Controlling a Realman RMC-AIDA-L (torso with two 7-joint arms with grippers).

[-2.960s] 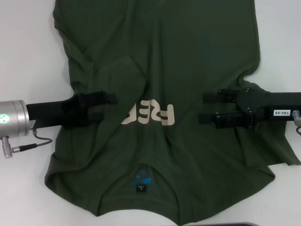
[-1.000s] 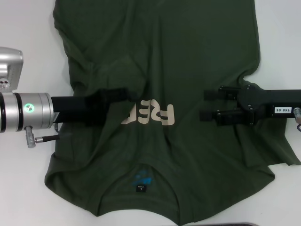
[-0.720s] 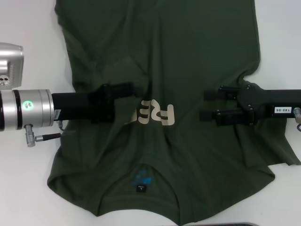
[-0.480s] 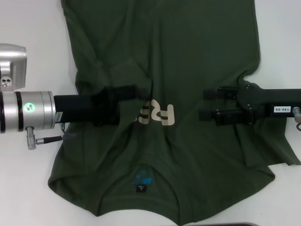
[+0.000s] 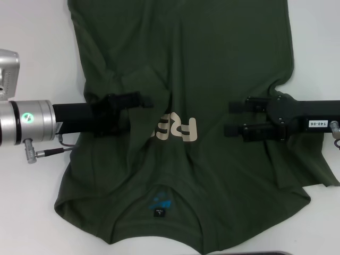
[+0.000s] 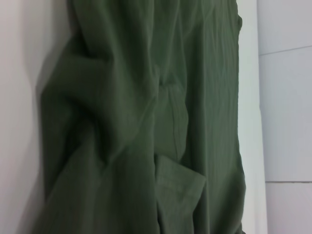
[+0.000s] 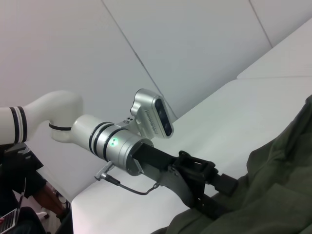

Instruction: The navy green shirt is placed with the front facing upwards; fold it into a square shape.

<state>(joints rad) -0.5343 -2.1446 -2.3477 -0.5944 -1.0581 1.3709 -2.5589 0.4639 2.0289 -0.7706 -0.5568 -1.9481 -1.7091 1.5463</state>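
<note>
Dark olive cotton: the navy green shirt [image 5: 212, 69] lies front-up on the white table [image 5: 32, 48], spread beneath and between both grippers, its cream letters [image 5: 175, 129] midway between them. The left gripper [image 5: 135, 101] lies low over bunched cloth at the shirt's left side; its fingers are apart. The right gripper [image 5: 231, 118] hovers over the right side, fingers apart, holding nothing. The step in hand appears to be the inward fold of the left sleeve, which already lies over the shirt's front. The next move likely requires the open left gripper to move inward over the folded sleeve while the right stays still. Bare table outside each gripper offers room; the hem runs beyond view.
</note>
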